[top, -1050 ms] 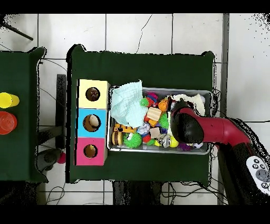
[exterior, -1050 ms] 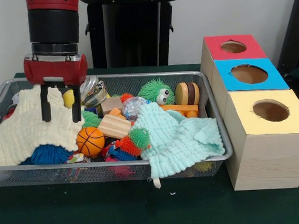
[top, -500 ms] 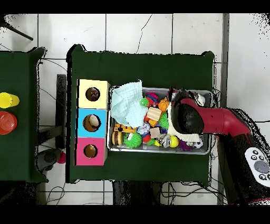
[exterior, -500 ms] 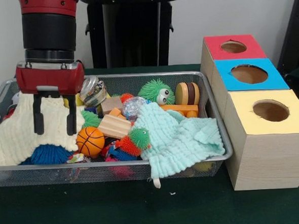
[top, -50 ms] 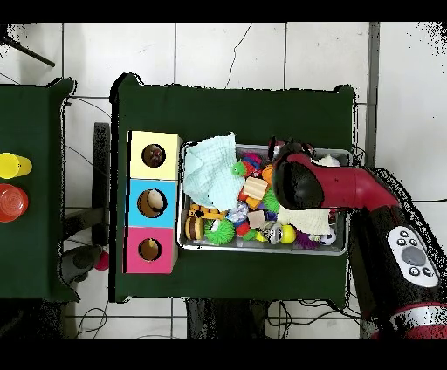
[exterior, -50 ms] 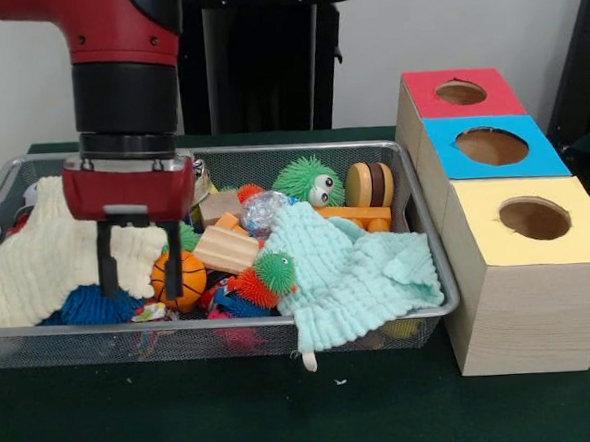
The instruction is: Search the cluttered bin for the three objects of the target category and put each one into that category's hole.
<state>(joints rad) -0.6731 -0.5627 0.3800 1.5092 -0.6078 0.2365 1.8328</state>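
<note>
A wire mesh bin (exterior, -50 ms: 41, 335) is heaped with toys. My gripper (exterior, -50 ms: 141, 290) hangs open low in its front left part. One of its fingers (exterior, -50 ms: 174, 278) crosses in front of an orange basketball (exterior, -50 ms: 190, 275); the other stands before a cream knitted cloth (exterior, -50 ms: 32, 267). Nothing is held. To the right stands a wooden box with a red hole (exterior, -50 ms: 460, 92), a blue hole (exterior, -50 ms: 492, 146) and a yellow hole (exterior, -50 ms: 534, 218). In the overhead view the arm's wrist (top, -50 ms: 297, 183) covers the gripper.
Also in the bin: a blue spiky ball (exterior, -50 ms: 83, 307), a wooden block (exterior, -50 ms: 225, 249), an orange and green spiky toy (exterior, -50 ms: 265, 276), a green fuzzy ball with eyes (exterior, -50 ms: 308, 180), a wooden wheel toy (exterior, -50 ms: 371, 184). A mint cloth (exterior, -50 ms: 353, 268) drapes over the front rim.
The gripper has come down and toward the bin's front, then shifted right in the front view, from over the cream cloth to the basketball. It stays open.
</note>
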